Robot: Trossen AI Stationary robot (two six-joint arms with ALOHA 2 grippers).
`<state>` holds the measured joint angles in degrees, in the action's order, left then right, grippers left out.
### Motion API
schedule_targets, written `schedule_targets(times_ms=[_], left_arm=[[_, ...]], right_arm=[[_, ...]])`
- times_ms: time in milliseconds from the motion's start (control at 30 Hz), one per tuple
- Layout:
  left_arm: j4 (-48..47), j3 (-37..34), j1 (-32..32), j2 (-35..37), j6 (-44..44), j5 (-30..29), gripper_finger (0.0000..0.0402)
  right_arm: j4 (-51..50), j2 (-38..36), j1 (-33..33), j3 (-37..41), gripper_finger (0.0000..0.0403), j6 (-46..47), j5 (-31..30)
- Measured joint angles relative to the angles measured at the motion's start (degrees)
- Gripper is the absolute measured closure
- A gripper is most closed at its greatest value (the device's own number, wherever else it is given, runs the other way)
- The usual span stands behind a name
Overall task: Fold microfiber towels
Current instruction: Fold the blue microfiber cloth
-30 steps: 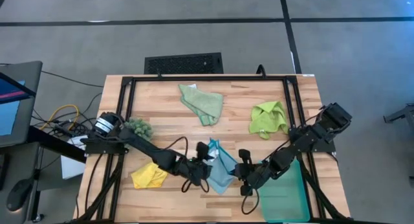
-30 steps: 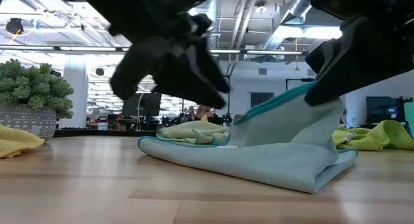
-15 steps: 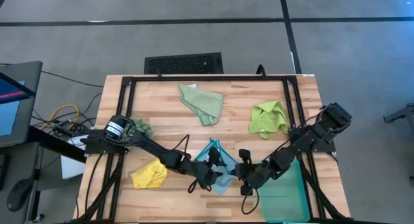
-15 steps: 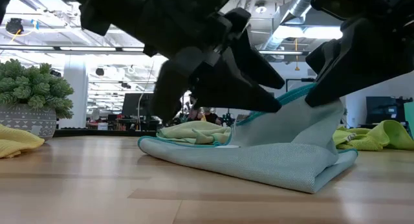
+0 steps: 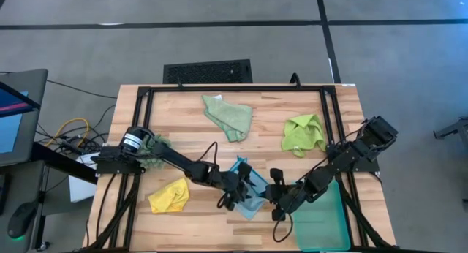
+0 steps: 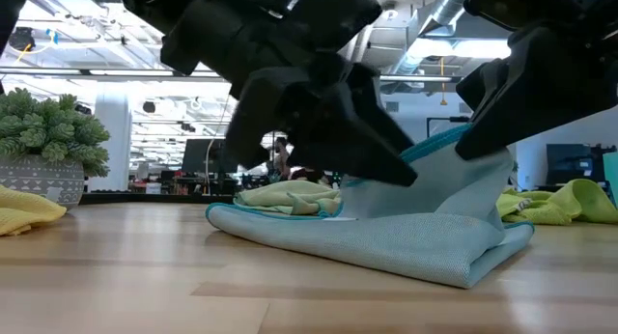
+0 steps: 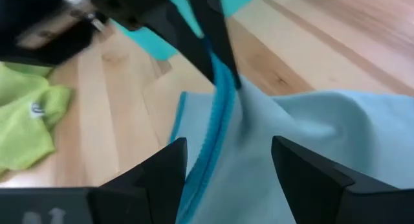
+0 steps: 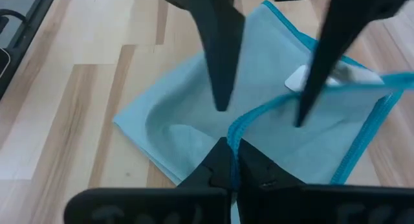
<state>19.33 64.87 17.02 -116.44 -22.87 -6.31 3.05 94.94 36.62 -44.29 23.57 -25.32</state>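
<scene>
While the teal tray (image 5: 322,222) sits bare, right fingers (image 8: 228,160) pinch the light blue towel (image 5: 248,194).

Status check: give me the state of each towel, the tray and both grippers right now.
light blue towel: partly folded, one edge lifted
left gripper: open, over the light blue towel
right gripper: shut on the light blue towel's edge
yellow towel: crumpled
sage green towel: crumpled
lime green towel: crumpled
teal tray: flat on the table

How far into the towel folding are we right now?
Done: nothing looks neatly folded. In hand: the right gripper is shut on the light blue microfiber towel, lifting its edge; the open left gripper hovers over it. Left: the crumpled yellow towel, sage green towel and lime green towel.
</scene>
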Motion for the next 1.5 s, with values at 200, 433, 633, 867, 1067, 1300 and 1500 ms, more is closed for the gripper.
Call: schedule_targets(times_ms=[200, 433, 633, 867, 1067, 1300, 1500], left_arm=[[0.95, -0.05, 0.33, 0.0, -1.15, -0.41, 0.0182], [1.77, -0.01, 0.39, -0.66, -3.39, -5.32, 0.0182], [3.9, 0.02, 0.46, -4.71, -5.34, -12.76, 0.0187], [-2.91, 0.04, 2.22, -2.82, -5.18, -22.51, 0.027], [-10.01, -0.03, 3.3, 0.35, -3.43, -24.29, 0.038], [-14.72, -0.01, 8.27, 7.86, -2.59, -29.0, 0.0395], [-18.09, 0.01, 14.44, 15.8, 4.74, -27.77, 0.0396]], right_arm=[[-0.02, 0.0, 0.04, 0.0, 0.0373, -0.04, 0.0], [-0.04, 0.0, 0.11, 0.02, 0.0379, -0.17, -0.02], [-0.66, 0.0, 0.4, 0.04, 0.0375, -0.13, -0.02], [-1.21, 0.02, 0.63, 0.05, 0.0381, -0.13, 0.0], [-1.04, 0.02, 1.03, 0.04, 0.0379, -0.13, -0.35], [-5.1, -1.38, 2.49, -4.02, 0.039, -3.48, -6.31], [-8.81, -5.14, 6.62, -10.8, 0.0385, -9.37, -8.33]])
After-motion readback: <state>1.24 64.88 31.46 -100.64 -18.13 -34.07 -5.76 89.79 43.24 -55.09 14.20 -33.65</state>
